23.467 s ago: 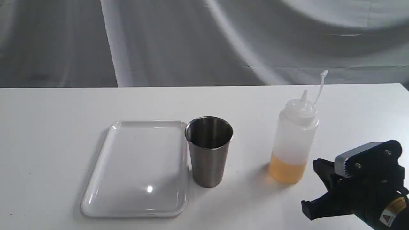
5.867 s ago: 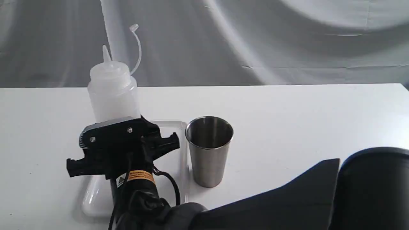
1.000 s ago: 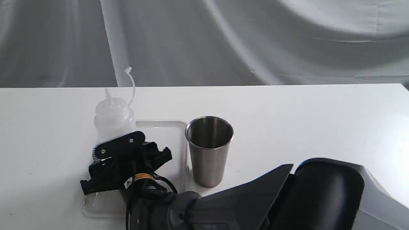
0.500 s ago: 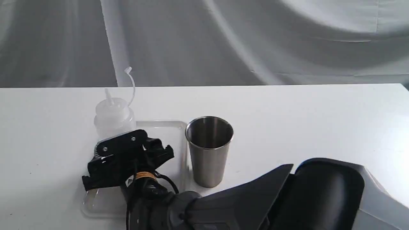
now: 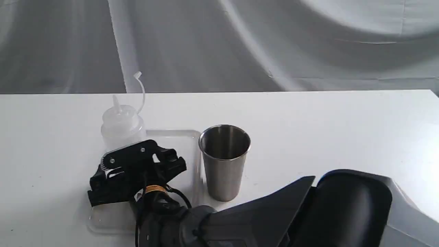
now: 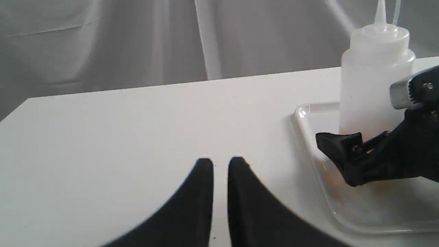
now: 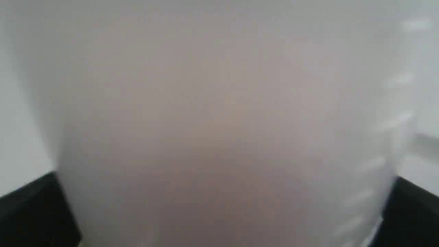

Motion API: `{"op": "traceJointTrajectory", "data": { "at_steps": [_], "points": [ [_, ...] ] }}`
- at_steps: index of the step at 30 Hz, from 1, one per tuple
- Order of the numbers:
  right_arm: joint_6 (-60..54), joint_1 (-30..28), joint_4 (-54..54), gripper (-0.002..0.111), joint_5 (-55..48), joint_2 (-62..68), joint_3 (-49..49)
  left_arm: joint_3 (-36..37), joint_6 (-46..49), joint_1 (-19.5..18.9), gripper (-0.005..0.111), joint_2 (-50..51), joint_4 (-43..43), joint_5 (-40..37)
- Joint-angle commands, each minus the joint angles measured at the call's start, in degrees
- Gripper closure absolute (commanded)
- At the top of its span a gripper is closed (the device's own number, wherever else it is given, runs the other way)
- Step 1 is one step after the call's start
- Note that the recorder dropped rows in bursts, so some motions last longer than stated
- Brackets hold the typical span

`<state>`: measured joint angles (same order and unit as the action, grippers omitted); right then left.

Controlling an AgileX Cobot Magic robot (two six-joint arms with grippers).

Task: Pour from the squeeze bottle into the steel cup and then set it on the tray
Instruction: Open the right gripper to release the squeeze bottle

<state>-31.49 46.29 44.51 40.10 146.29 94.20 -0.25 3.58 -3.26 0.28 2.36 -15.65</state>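
Standing upright on the tray (image 5: 171,133) at the exterior view's lower left, the squeeze bottle (image 5: 121,127) sits between the fingers of the right gripper (image 5: 135,180); whether they clamp it cannot be told. The steel cup (image 5: 224,164) stands just right of the tray, and the left gripper (image 6: 220,160) has its fingers nearly together, holding nothing.

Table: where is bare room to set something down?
In the exterior view, bare: tabletop right of the steel cup and left of the tray. Crowded: the tray, holding the squeeze bottle with the right tool around it, cup close beside.
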Motion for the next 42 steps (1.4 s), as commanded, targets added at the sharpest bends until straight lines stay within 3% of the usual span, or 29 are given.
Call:
{"op": "traceJointTrajectory", "data": {
  "at_steps": [1,42],
  "points": [
    [-1.1,0.2,0.0,0.003,-0.2,-1.9,-1.5,0.3,-0.1,-0.1,0.098,-0.3,0.1,0.4],
    [-3.7,2.6,0.9,0.003,-1.8,-12.9,-12.5,0.3,-0.1,-0.1,0.098,-0.3,0.1,0.4]
  ]
}}
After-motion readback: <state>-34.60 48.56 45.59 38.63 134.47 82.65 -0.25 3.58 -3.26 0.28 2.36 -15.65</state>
